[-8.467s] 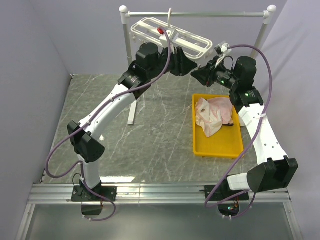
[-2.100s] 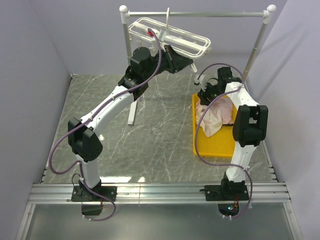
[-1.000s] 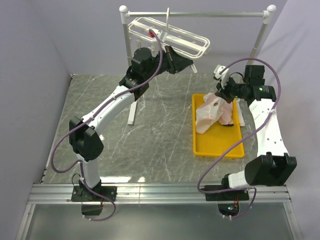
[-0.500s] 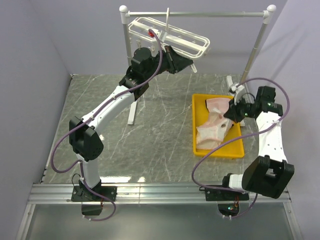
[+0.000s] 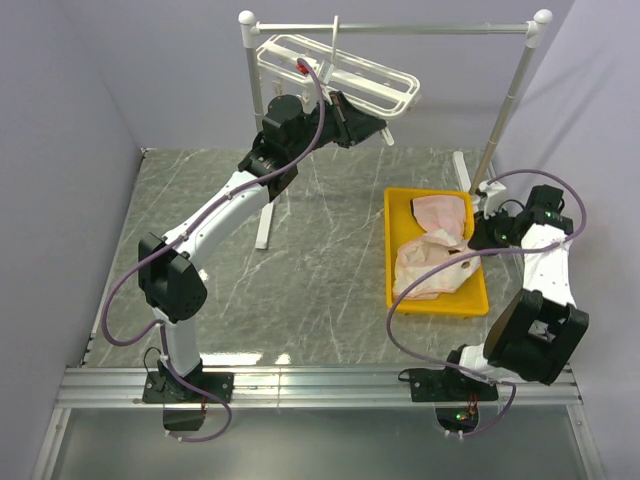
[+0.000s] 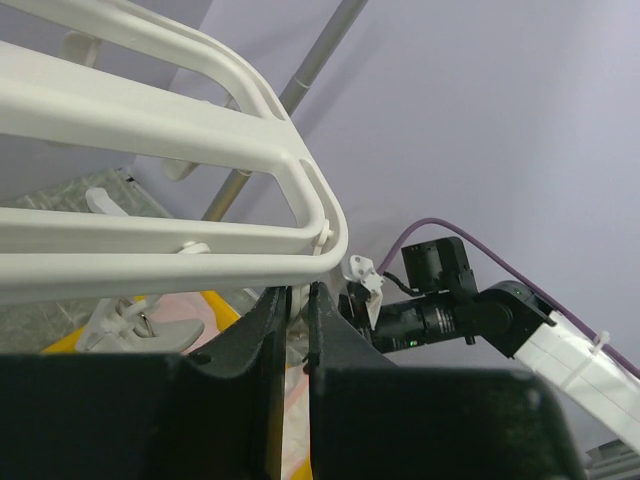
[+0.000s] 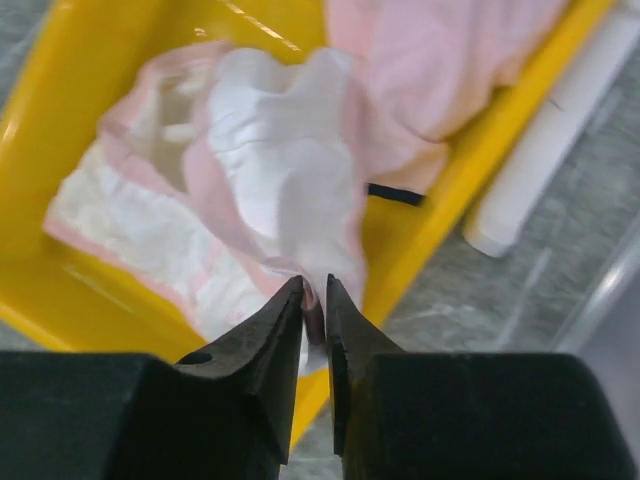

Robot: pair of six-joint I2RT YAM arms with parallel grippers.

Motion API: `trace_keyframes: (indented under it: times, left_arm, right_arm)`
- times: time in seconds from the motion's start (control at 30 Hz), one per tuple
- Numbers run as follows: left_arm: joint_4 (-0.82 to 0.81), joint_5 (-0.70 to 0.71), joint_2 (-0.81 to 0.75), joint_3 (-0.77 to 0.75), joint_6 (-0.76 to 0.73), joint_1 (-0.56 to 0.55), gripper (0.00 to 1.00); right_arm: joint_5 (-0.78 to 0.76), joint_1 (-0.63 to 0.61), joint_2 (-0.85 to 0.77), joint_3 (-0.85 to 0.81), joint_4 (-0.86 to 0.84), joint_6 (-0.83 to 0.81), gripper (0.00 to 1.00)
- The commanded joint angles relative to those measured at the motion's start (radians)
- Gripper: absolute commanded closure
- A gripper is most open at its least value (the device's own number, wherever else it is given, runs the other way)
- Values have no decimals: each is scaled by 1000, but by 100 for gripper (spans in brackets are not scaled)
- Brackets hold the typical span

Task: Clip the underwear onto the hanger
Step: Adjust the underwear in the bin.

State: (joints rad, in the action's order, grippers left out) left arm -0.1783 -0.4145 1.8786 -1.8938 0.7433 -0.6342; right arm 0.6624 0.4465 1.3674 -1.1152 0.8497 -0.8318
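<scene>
While the right gripper sat low over the tray's near-right rim, its tips were pinched on a thin fold of the underwear. The rest of the pink heap lay slack inside the tray on the bench. The step in hand looked to be drawing one brief clear of that heap.

The bite was small and close to an edge, so a slow, straight lift over the tray would have suited best. That would let any second piece, such as the navy-trimmed one toward the tray's far side, slide off rather than ride along. The stand foot lay just outside the tray's right rim, so the rise needed to stay inboard of it.

Beyond the tray's far-left corner and well above it, the hanger hung tilted. The left gripper was pressed nearly together at the hanger's end bar, seemingly on a thin part beneath it; which part could not be told. The brief would want to arrive there with its waistband taut and hanging free.
</scene>
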Motion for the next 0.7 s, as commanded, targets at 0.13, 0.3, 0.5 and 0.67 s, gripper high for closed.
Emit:
trace_keyframes:
  times: [0.13,0.3,0.5,0.67]
  left_arm:
    - [-30,-15,1,-36,-12,5,100]
    - [-30,-18,2,-30,-10,5,100]
    - [-26,-17,7,-34,-10,5,100]
    - [-24,-15,8,-34,-7,5,100]
  right_arm:
    - [-34,23,36,-77,-64,28,29]
    - [-16,-58,7,-97,-38,-101,30]
    - [-222,-270,-33,12,-199,-130,32]
    - [-384,-354,21,54,-256,-118,30]
